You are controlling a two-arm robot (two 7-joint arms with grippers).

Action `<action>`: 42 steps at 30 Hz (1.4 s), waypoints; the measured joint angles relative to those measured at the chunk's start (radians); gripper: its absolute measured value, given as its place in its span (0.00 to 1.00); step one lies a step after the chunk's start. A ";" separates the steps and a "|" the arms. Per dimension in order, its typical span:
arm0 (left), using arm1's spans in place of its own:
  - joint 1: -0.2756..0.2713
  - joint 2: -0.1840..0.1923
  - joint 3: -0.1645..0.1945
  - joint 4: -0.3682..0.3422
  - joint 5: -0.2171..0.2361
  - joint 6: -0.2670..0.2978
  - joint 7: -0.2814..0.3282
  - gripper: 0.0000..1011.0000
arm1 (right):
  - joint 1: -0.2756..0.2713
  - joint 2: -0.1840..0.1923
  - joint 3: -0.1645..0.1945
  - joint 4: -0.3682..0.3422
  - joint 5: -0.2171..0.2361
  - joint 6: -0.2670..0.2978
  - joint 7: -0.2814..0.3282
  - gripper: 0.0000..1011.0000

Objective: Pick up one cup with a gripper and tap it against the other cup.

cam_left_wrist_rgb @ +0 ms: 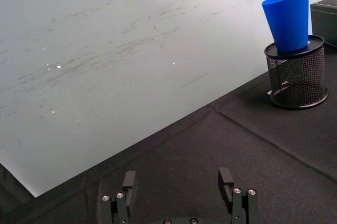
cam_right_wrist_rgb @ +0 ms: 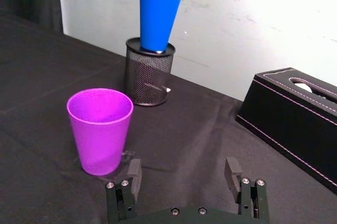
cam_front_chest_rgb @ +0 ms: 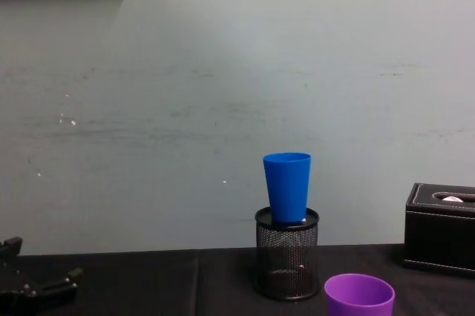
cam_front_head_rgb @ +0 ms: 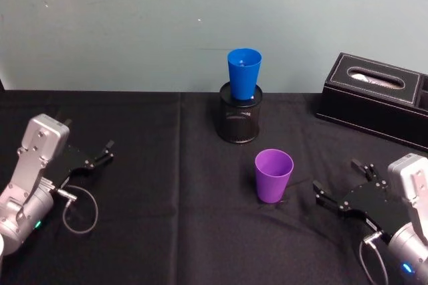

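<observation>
— While the left pincer [cam_front_head_rgb: 107, 152] and right pincer [cam_front_head_rgb: 336, 176] gape wide at the lower corners, what's between?
— Open table [cam_front_head_rgb: 167, 225]; purple cup [cam_front_head_rgb: 273, 174] near the right one, and the blue cup [cam_front_head_rgb: 243, 74] stands on the mesh holder [cam_front_head_rgb: 240, 123], above centre.

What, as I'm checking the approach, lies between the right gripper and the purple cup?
Only bare black tablecloth, per the head view, separates right gripper and purple cup.
</observation>
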 joint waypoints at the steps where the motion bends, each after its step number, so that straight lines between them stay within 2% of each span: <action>1: 0.000 0.000 0.000 0.000 0.000 0.000 0.000 1.00 | -0.002 -0.003 0.002 0.000 0.003 -0.004 0.003 0.99; 13: 0.000 0.000 0.000 0.000 0.000 0.000 0.000 1.00 | -0.005 -0.049 0.004 0.027 0.019 -0.050 0.071 0.99; 35: 0.000 0.000 0.000 0.000 0.000 0.000 0.000 1.00 | 0.095 -0.163 -0.010 0.174 0.021 -0.116 0.203 0.99; 42: 0.000 0.000 0.000 0.000 0.000 0.000 0.000 1.00 | 0.123 -0.196 -0.004 0.223 0.022 -0.136 0.230 0.99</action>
